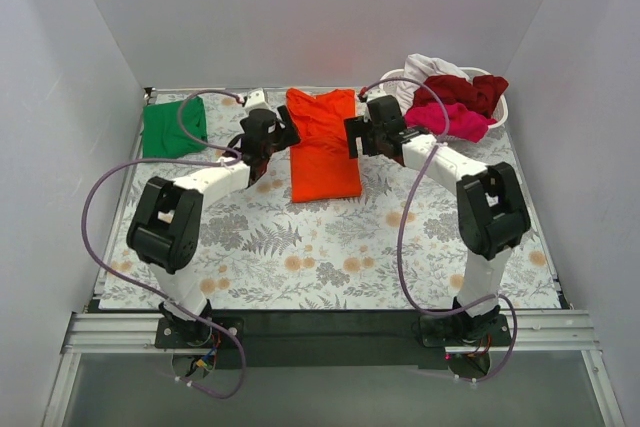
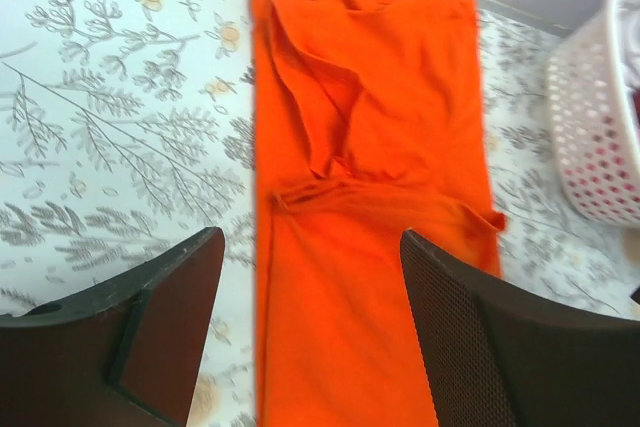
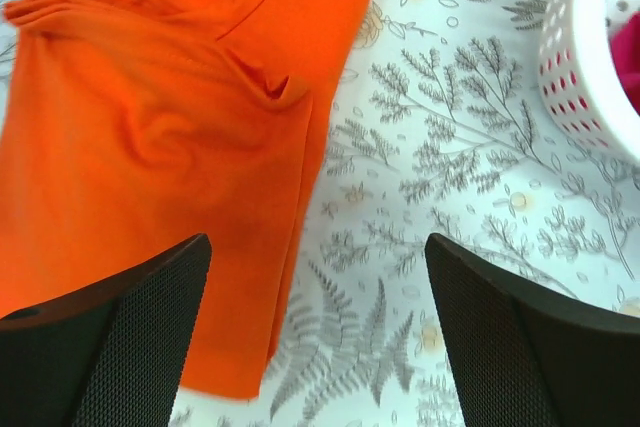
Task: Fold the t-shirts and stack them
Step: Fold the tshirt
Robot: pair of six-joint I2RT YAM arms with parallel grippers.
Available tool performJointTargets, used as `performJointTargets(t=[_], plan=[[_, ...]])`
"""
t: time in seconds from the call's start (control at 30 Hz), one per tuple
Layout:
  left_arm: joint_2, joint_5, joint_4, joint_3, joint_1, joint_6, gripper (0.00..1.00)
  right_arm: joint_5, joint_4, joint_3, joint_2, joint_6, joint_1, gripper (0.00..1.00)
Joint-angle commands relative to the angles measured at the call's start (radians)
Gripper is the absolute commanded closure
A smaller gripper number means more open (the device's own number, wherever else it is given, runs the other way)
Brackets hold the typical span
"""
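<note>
The bright orange-red t-shirt (image 1: 322, 143) lies flat in a long folded strip at the table's far middle; it also shows in the left wrist view (image 2: 370, 207) and the right wrist view (image 3: 160, 127). The green t-shirt (image 1: 174, 127) lies folded at the far left. Dark red (image 1: 462, 93), magenta pink (image 1: 450, 121) and white (image 1: 425, 72) t-shirts are heaped in the basket. My left gripper (image 1: 285, 135) hovers open over the orange shirt's left edge (image 2: 312, 247). My right gripper (image 1: 353, 137) hovers open over its right edge (image 3: 315, 252). Both are empty.
A white plastic lattice basket (image 1: 498, 113) stands at the far right; its wall shows in the left wrist view (image 2: 595, 137) and the right wrist view (image 3: 585, 57). The table carries a floral cloth (image 1: 320, 247). White walls enclose the table on three sides.
</note>
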Motion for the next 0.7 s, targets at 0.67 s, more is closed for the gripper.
performJointTargets(t=[0.67], plan=[[-0.11,-0.054,-0.121,-0.301,-0.138,-0.128,0.34,-0.242,0.26,-0.378,-0.134,0.14,-0.003,0.35]])
